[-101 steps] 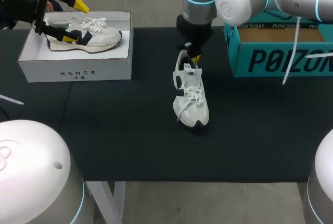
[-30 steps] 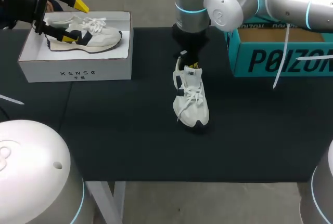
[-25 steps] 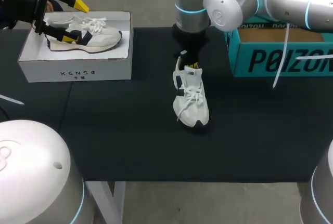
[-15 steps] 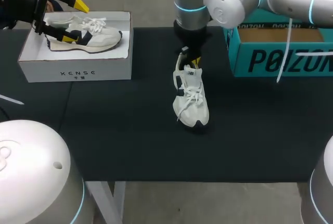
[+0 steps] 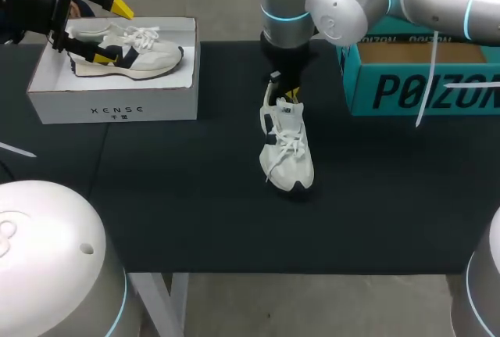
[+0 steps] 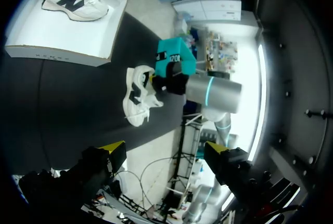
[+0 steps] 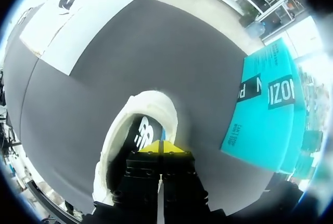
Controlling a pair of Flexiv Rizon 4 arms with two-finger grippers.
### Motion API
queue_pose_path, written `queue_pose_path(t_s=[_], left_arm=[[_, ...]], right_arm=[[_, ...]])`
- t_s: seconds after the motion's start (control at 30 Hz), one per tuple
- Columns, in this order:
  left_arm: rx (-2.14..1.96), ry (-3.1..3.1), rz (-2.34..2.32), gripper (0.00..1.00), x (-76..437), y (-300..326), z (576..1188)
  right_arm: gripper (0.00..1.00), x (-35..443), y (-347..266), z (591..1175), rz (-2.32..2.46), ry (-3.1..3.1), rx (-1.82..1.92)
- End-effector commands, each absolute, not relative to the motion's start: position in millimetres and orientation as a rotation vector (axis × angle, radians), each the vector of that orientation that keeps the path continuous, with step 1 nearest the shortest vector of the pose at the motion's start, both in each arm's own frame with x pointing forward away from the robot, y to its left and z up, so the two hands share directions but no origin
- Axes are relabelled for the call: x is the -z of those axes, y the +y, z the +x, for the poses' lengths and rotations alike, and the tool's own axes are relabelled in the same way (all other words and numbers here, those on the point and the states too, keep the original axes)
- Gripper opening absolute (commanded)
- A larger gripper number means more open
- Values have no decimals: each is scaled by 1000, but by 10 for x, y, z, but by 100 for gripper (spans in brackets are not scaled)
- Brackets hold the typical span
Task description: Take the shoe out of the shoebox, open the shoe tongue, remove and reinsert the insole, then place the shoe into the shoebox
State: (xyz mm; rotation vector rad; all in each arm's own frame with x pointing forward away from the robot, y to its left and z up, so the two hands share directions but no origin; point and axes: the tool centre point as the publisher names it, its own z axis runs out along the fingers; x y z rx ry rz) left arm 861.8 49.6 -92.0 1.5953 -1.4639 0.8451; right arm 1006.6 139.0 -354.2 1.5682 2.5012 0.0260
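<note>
A white sneaker (image 5: 286, 148) with dark side panels stands on the black table (image 5: 187, 196), toe toward the front edge. My right gripper (image 5: 283, 89) is shut, its tips down at the heel opening. In the right wrist view the joined yellow tips (image 7: 161, 147) sit over the dark insole (image 7: 141, 133), inside the white collar (image 7: 156, 102); whether they pinch anything is hidden. My left gripper (image 5: 113, 32) hangs open over the white shoebox (image 5: 113, 102), which holds a second sneaker (image 5: 137, 51). The left wrist view shows its spread fingers (image 6: 112, 148) high above the table.
A teal box (image 5: 422, 79) stands at the back right, close beside my right arm. The white shoebox (image 6: 57, 37) occupies the back left corner. Black table surface lies between the two boxes and in front of the sneaker (image 6: 139, 96).
My right arm has shifted slightly left at the sneaker's heel, still shut. The sneaker, the left arm and the boxes have stayed where they were.
</note>
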Motion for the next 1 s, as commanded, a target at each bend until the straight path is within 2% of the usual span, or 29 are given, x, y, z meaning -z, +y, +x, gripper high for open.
queue_pose_path(t_s=[0.03,1.0], left_arm=[[-842,-1465,1596,100,918,494,8623],[-842,-1465,1596,100,918,494,8623]], right_arm=[[0,3579,1416,10056,1598,2457,-37],[0,3657,1420,10072,1720,2364,-74]])
